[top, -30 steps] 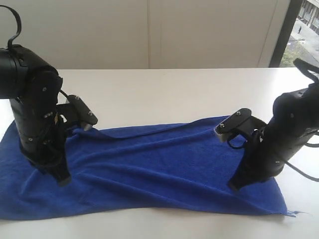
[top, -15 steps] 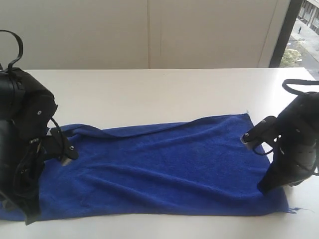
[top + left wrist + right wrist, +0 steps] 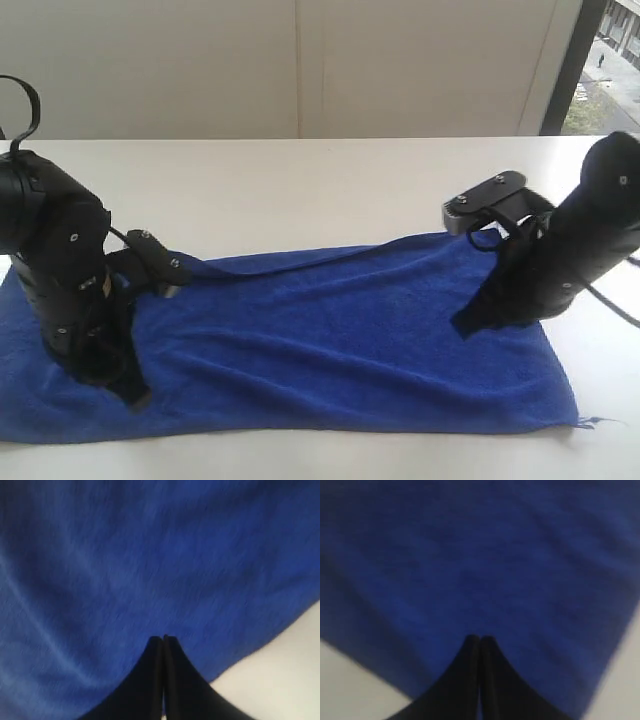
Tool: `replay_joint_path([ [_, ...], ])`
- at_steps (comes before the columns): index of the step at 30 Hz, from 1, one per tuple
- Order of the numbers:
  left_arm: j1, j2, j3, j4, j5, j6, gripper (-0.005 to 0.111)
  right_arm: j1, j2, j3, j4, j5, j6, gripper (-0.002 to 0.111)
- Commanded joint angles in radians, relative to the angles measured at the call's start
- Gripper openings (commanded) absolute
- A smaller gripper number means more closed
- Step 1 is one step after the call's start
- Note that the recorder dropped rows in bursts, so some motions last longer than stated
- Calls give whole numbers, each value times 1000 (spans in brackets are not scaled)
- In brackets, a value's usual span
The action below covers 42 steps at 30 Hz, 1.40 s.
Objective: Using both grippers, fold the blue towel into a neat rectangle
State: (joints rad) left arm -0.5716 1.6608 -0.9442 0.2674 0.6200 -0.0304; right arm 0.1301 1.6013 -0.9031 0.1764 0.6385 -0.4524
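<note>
The blue towel [image 3: 330, 340] lay spread out along the near side of the white table [image 3: 330, 180], its length running left to right. The left gripper [image 3: 135, 397] pointed down over the towel's left end and the right gripper [image 3: 462, 325] over its right end. Both had their fingers pressed together, holding nothing.

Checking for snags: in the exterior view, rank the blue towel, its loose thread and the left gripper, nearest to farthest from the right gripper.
1. blue towel: directly beneath the right gripper.
2. loose thread: at the towel's near right corner.
3. left gripper: across the towel, at its left end.
</note>
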Motion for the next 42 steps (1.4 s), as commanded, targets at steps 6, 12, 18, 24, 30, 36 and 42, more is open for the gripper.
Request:
replay_joint_path([
  [6,62,-138,7,-238,-197,30,0,1,87,-26,278,82,-280,0],
  [12,173,-309,7,-724,-201,421,0,1,147,-26,198,41,-213,0],
  [18,285,-347,7,-1364,53,1020,0,1,197,-26,109,50,-139,0],
  [24,316,-345,7,-1179,107,931,0,-1,205,-14,-144,53,68,0],
  [30,316,-347,27,-906,82,758,0,-3,205,28,-211,24,124,0],
  [36,320,-347,120,-792,-8,694,0,-42,205,55,-287,56,208,0],
  [42,320,-347,129,-689,-29,651,0,-62,205,55,-338,154,279,0],
])
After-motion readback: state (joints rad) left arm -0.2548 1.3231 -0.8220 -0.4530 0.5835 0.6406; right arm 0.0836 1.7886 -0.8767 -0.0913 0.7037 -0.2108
